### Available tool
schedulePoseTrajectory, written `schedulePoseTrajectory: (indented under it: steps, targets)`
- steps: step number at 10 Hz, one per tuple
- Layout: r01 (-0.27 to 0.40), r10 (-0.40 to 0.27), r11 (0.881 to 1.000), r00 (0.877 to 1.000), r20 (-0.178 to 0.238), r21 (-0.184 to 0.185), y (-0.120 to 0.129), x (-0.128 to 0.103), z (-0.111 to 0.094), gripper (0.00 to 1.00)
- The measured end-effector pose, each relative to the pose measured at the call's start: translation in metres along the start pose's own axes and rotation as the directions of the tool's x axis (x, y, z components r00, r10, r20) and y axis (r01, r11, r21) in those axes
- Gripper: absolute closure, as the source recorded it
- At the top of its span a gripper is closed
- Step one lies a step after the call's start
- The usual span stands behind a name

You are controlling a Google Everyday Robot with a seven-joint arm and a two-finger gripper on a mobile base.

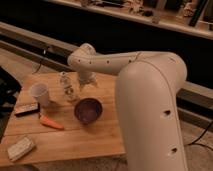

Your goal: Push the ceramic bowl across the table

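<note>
The ceramic bowl is dark purple and glossy, sitting upright near the middle of the wooden table. My gripper hangs at the end of the white arm, just behind the bowl's far rim and well above the tabletop. It points downward. A gap shows between it and the bowl.
A white paper cup stands at the left. A clear plastic bottle stands just left of the gripper. An orange carrot, a dark flat object and a pale sponge-like block lie toward the left and front edges.
</note>
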Motion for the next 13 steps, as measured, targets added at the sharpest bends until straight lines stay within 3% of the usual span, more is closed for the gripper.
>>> schedulePoseTrajectory:
  steps: [5, 13]
  targets:
    - [-0.014, 0.013, 1.0, 0.998, -0.065, -0.015, 0.007, 0.013, 0.021, 0.35]
    - [-0.019, 0.016, 0.999, 0.992, -0.128, -0.026, 0.008, 0.044, 0.035, 0.35]
